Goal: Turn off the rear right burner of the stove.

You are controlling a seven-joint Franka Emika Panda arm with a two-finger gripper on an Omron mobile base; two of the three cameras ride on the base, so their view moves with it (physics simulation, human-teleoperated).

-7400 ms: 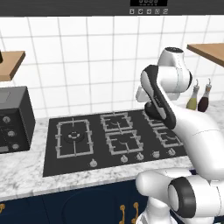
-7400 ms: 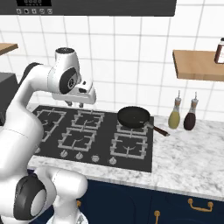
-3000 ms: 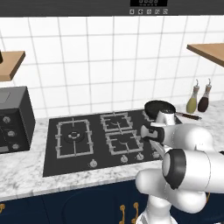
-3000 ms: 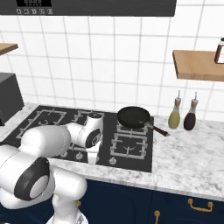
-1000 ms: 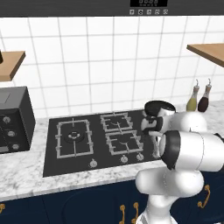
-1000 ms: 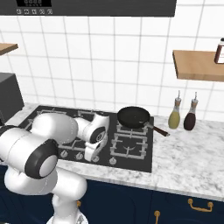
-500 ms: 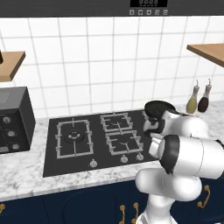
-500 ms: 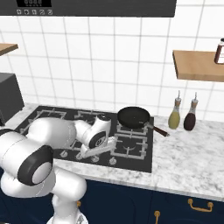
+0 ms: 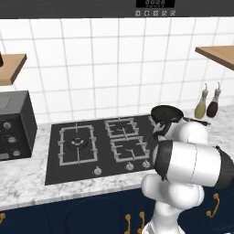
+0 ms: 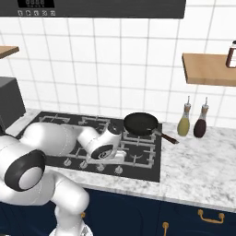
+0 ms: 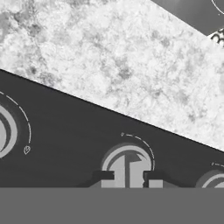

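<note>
The stove (image 9: 103, 148) is a flat black glass top set in a speckled white counter (image 10: 198, 177). It has grey grates and a row of small silver knobs along its front edge. The rear right burner (image 10: 144, 130) sits at the back right corner of the stove, at about 1 o'clock from the stove's middle. A black frying pan (image 10: 142, 123) rests on it, with its handle pointing to about 4 o'clock, toward the bottles.

The white arm bends down low over the front of the stove. In the hand view, the gripper (image 11: 128, 178) is right at a silver knob (image 11: 127, 166). The two dark fingertips (image 11: 103, 176) stand one on each side of the knob's raised bar. The jaws are narrow, close around that bar, but it is hard to tell if they squeeze it. Another knob (image 11: 5, 131) shows at 9 o'clock in that view.

Two bottles, one yellow-green (image 10: 184, 123) and one dark (image 10: 201, 126), stand on the counter at 3 o'clock from the pan. A dark grey oven (image 9: 13, 124) sits on the counter at 9 o'clock from the stove.
</note>
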